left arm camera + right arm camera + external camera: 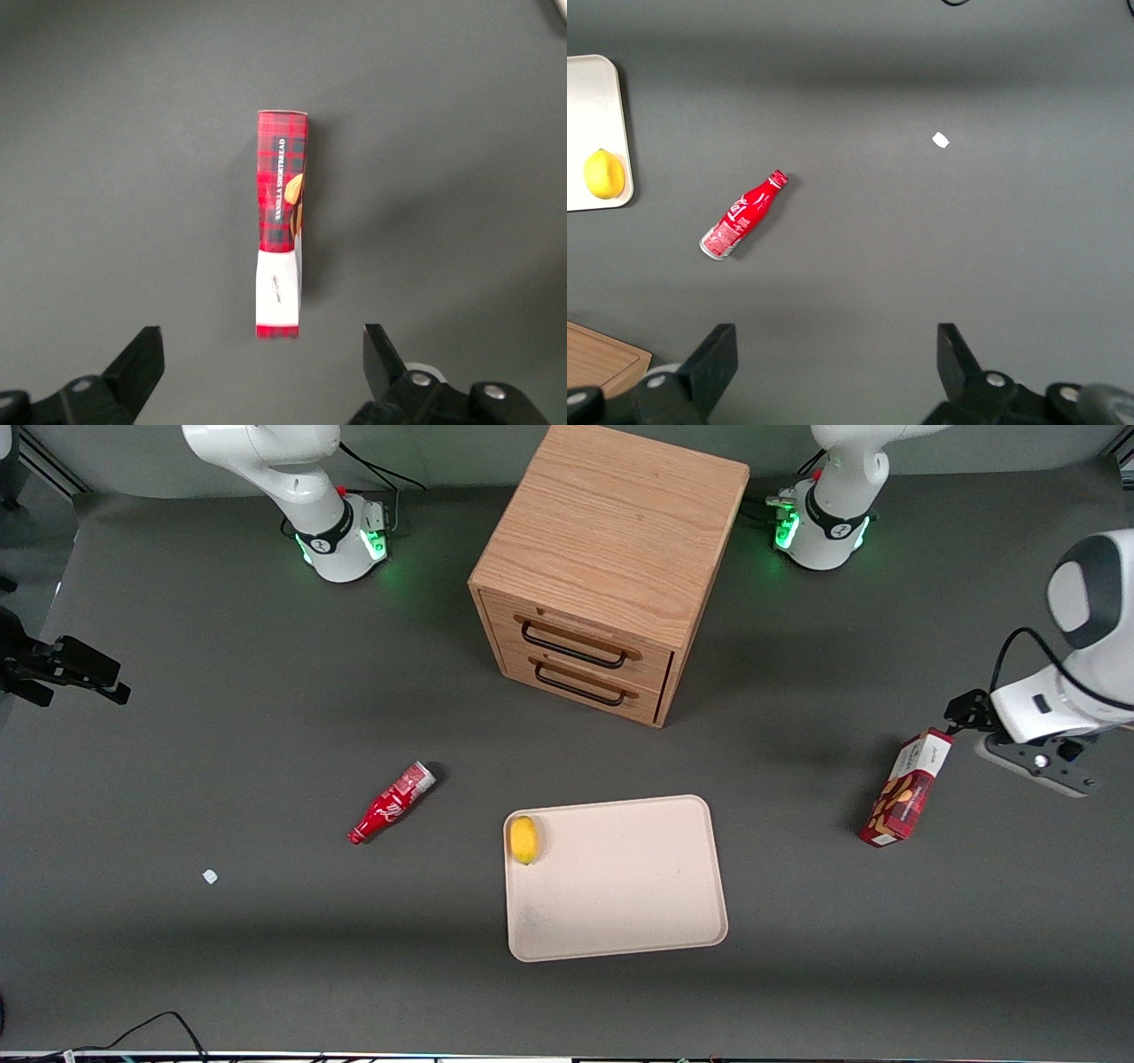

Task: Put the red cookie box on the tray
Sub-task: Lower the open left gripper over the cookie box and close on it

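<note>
The red cookie box point(905, 788) lies on its narrow long side on the dark table, toward the working arm's end, well apart from the tray point(620, 921). In the left wrist view the red cookie box point(282, 221) shows its plaid edge and white end panel. My gripper point(970, 717) hovers above the box's white end, which is farther from the front camera than its other end. The gripper point(261, 341) is open wide, with the white end just ahead of the gap and neither finger touching it. The tray point(594, 106) is cream-beige and sits near the table's middle.
A yellow lemon point(524, 839) lies on the tray's corner nearest the parked arm. A red soda bottle point(390, 803) lies on the table toward the parked arm's end, with a small white scrap point(210, 876) farther that way. A wooden two-drawer cabinet point(602, 558) stands farther from the camera than the tray.
</note>
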